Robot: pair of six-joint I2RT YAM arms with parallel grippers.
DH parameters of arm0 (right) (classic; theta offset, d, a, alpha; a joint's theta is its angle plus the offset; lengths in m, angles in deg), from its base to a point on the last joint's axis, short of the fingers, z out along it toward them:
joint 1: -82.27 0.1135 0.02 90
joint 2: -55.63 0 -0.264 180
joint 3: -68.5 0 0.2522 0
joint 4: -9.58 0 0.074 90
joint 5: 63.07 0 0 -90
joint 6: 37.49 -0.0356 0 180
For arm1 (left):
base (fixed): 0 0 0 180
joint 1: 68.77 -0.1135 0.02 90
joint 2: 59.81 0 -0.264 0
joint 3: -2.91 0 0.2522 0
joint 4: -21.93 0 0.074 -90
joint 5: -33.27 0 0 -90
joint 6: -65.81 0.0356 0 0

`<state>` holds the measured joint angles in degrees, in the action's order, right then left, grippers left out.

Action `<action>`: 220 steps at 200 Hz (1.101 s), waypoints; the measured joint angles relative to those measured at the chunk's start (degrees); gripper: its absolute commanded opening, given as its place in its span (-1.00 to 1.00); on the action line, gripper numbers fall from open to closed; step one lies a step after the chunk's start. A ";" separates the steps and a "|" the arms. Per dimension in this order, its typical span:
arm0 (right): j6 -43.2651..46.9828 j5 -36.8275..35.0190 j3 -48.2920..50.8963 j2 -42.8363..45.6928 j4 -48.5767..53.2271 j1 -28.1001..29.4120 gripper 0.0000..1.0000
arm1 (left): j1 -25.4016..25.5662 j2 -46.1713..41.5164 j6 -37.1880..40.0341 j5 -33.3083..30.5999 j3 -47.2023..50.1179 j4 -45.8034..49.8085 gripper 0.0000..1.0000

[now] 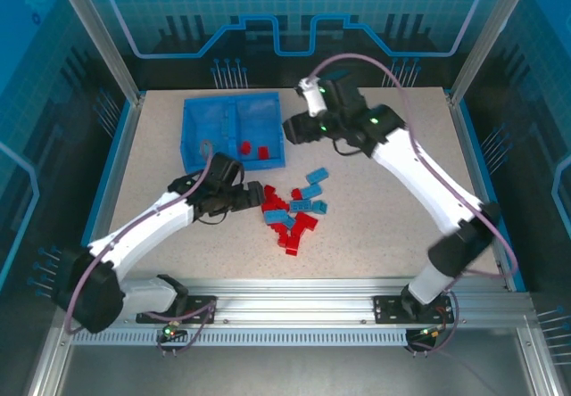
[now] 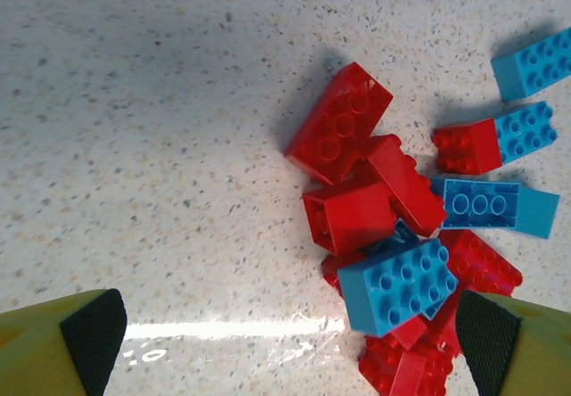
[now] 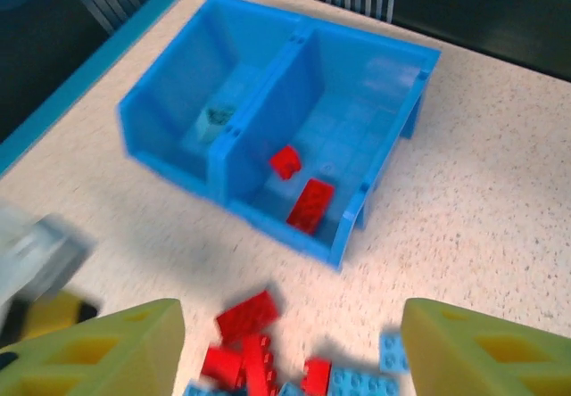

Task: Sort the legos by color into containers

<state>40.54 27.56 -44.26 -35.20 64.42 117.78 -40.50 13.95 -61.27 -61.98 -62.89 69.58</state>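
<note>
Speckled pale tabletop point(image 1: 375, 244) inside blue-panelled enclosure point(image 1: 294, 21) — left and right jaws wide apart, empty

Bright, even light from above falls on the speckled desk point(image 1: 393, 235) in our top view, which is sharp except for the moving right arm. Our left wrist view shows a white glare streak low on the desk, and the legos point(image 2: 375, 209) cast dark shadows up-left. Our right wrist view is blurred, so the tray point(image 3: 254, 124) edges look smeared, and it is softest at lower left.
</note>
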 measured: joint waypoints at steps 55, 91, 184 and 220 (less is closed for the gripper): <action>-2.27 4.44 18.91 10.93 1.14 0.15 1.00 | 0.02 17.70 1.75 0.66 -9.35 -5.20 0.97; -4.79 4.55 23.61 12.02 1.46 -0.55 1.00 | 0.02 27.54 3.21 0.63 -14.80 -6.91 0.95; -6.05 4.37 23.65 14.27 1.36 -1.20 1.00 | 0.02 35.06 4.37 -2.93 -17.27 -7.19 0.24; -6.32 4.37 23.65 14.27 1.36 -1.44 1.00 | 0.02 34.91 4.22 -5.60 -15.74 -7.48 -0.06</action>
<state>34.23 31.93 -20.61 -20.92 65.78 116.34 -40.48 48.85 -57.05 -67.58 -78.62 62.11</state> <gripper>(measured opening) 0.997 0.508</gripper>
